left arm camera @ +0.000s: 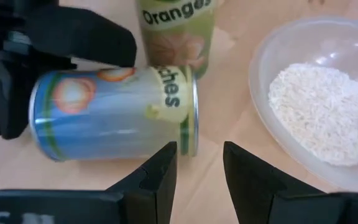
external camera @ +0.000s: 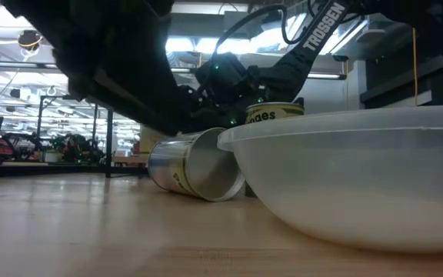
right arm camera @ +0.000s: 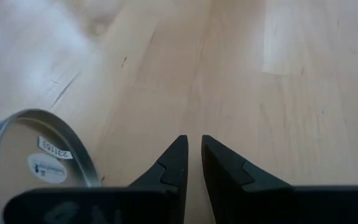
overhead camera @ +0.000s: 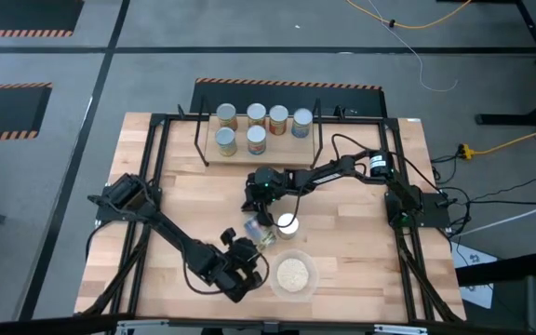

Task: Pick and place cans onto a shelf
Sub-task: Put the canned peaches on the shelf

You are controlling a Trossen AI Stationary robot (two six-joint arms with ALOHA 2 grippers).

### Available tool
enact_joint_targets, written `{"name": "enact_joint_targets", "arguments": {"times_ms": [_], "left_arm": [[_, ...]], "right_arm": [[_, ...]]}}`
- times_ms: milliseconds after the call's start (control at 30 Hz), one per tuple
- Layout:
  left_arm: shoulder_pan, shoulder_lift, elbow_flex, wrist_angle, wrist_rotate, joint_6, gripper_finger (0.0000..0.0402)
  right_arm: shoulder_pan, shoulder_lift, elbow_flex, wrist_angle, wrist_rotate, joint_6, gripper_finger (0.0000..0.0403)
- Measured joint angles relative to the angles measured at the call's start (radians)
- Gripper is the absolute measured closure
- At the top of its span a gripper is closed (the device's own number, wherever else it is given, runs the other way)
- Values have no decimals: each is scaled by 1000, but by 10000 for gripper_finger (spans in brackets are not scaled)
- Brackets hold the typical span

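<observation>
A blue-labelled can [left arm camera: 114,115] lies on its side on the table, its silver end [right arm camera: 36,162] showing in the right wrist view. A green-labelled can [left arm camera: 176,31] stands upright just beyond it. Several more cans [overhead camera: 256,113] stand on the shelf [overhead camera: 291,149] at the far side. My left gripper [left arm camera: 197,174] is open, at the near side of the lying can, with its fingertips close to the can's rim and nothing between them. My right gripper [right arm camera: 193,155] stands at the can's far side, open by a narrow gap, with only bare table between its fingers. My right gripper lies close against the far side of the lying can [left arm camera: 73,68], and I cannot tell whether it touches the can. Nothing is between its fingers. My left gripper touches nothing.
A clear bowl of pale grains [overhead camera: 313,270] sits on the table to the right of my left gripper, close to both loose cans. Black frame rails [overhead camera: 156,167] run along the table's sides. Bare wood lies between the shelf and the loose cans.
</observation>
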Motion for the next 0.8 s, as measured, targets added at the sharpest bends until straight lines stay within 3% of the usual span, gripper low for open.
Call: {"name": "enact_joint_targets", "arguments": {"times_ms": [400,800], "left_arm": [[55,0,0,-141,35,21,277],[96,0,0,-236,-12,21,277]], "right_arm": [[0,-2,2,-69,-24,-4,350],[-2,-3,2,-90,-46,31,350]]}}
